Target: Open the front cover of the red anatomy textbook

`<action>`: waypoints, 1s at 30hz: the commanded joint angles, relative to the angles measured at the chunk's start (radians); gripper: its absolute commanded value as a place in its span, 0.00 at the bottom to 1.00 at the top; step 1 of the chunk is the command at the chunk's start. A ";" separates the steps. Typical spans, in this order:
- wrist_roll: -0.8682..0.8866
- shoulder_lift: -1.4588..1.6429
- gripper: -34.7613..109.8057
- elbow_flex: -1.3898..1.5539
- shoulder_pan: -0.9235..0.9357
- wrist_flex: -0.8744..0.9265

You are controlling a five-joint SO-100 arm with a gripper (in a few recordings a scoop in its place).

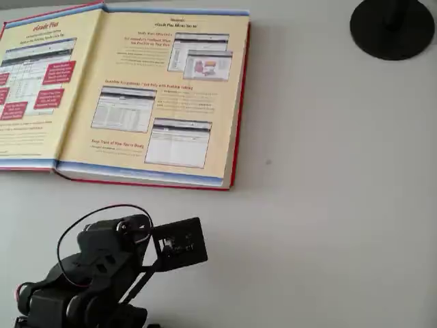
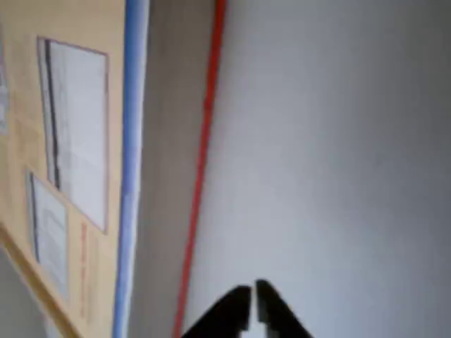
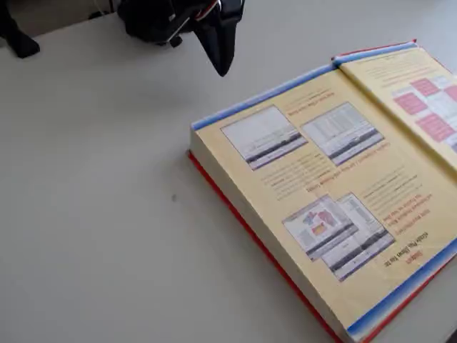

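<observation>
The red anatomy textbook (image 1: 160, 102) lies open on the table, pale yellow pages with screenshots facing up. Its front cover (image 1: 31, 82) lies flat at the left in the overhead view, inner side up with red boxes, and shows at the right edge in the fixed view as the front cover (image 3: 421, 93). My gripper (image 3: 223, 68) hangs shut and empty above the table, a short way off the textbook's (image 3: 321, 193) near corner, touching nothing. In the wrist view the gripper (image 2: 252, 299) has its black fingertips together, with the textbook's (image 2: 77, 141) page block and red bottom edge at the left.
A black round base (image 1: 392, 27) stands at the top right of the overhead view. The arm's body (image 1: 95, 273) fills the lower left, below the book. Bare grey table (image 1: 328, 205) spreads to the right of the book.
</observation>
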 commanded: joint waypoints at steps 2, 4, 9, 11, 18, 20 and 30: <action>-0.009 0.009 0.24 -0.003 0.008 -0.002; -0.009 0.009 0.24 -0.003 0.006 -0.002; -0.018 0.009 0.24 -0.005 0.002 -0.003; -0.021 0.009 0.24 -0.005 -0.005 -0.002; -0.026 0.009 0.25 -0.005 -0.003 -0.003; -0.021 0.009 0.26 -0.003 0.002 -0.003; -0.021 0.009 0.25 -0.003 0.000 -0.003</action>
